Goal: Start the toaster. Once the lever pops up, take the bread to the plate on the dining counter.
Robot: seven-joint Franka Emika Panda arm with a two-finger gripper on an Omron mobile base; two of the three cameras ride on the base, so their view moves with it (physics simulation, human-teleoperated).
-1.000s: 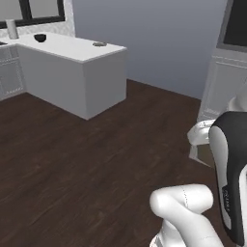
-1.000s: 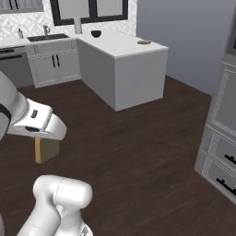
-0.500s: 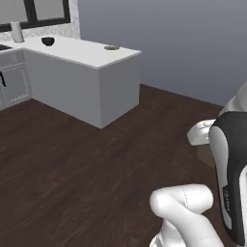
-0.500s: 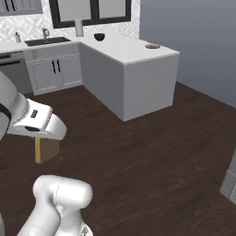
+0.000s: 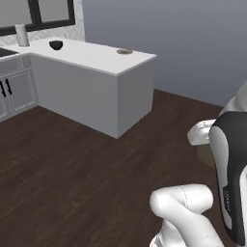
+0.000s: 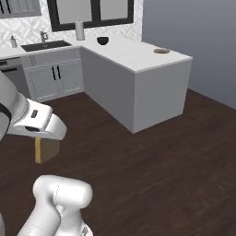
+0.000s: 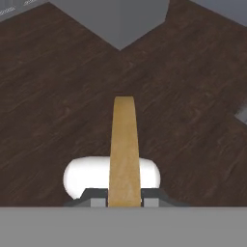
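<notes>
A: Where is the bread (image 7: 124,149) right now?

B: Pinched in the tool (image 7: 124,198). In the hand view the golden-brown slice stands edge-on between the two finger tips, which are pressed against its faces, with dark wood floor (image 7: 58,96) beneath it. In the right base view it hangs as a tan slab (image 6: 47,150) under the white wrist.

A: And the plate (image 6: 161,50)?

B: On the dining counter (image 6: 138,57), near that counter's far corner by the grey wall. A small, flat, tan disc; in the left base view it shows too (image 5: 124,51), on the same white counter (image 5: 96,58).

A: Anything else on that counter?

B: A dark bowl (image 6: 103,40) at the counter's opposite end, well apart from the plate.
</notes>
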